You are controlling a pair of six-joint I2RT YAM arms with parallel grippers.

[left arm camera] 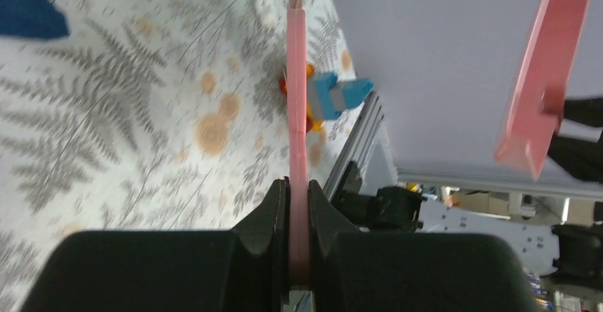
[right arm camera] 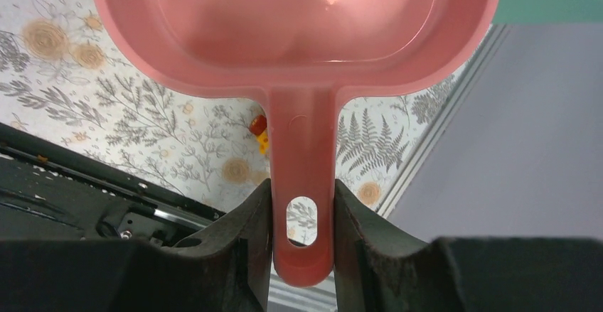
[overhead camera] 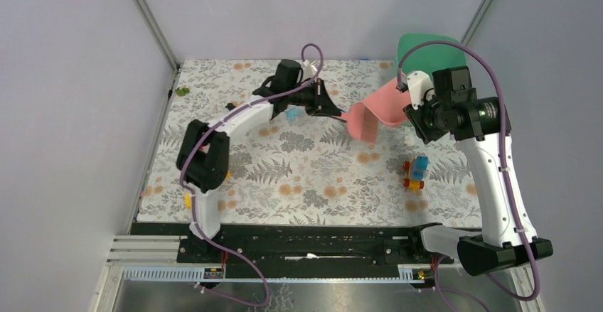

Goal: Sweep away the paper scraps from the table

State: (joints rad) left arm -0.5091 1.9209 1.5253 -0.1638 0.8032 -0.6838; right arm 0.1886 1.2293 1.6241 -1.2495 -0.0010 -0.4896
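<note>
Left gripper: pinching almost fully shut on a thin pink sweeper, which is showing edge-on between the jaws.
Right gripper: clamping the dustpan by its handle, jaws standing partly apart around it. The pan is looking empty.
Tools: sweeper and dustpan are sitting close together over the far middle of the table. Cannot tell whether either is touching the cover.
Scraps: cyan scrap is lying just beside the left wrist, on the sweeper's side away from the pan. Dark blue scrap is showing blurred at the corner of the left wrist view.
Step (judged): lining up for a sweep, with nothing collected yet.
Risk 1: a stroke toward the pan would be missing the cyan scrap, since it is sitting behind the sweeper.
Risk 2: pan lip riding high, so wads would be sliding under it.
Risk 3: thin sweeper twisting in the pinch under drag.
Risk 4: a wide stroke would be catching the toy vehicle.
Risk 5: arms crowding, so the grippers could be knocking together.
</note>
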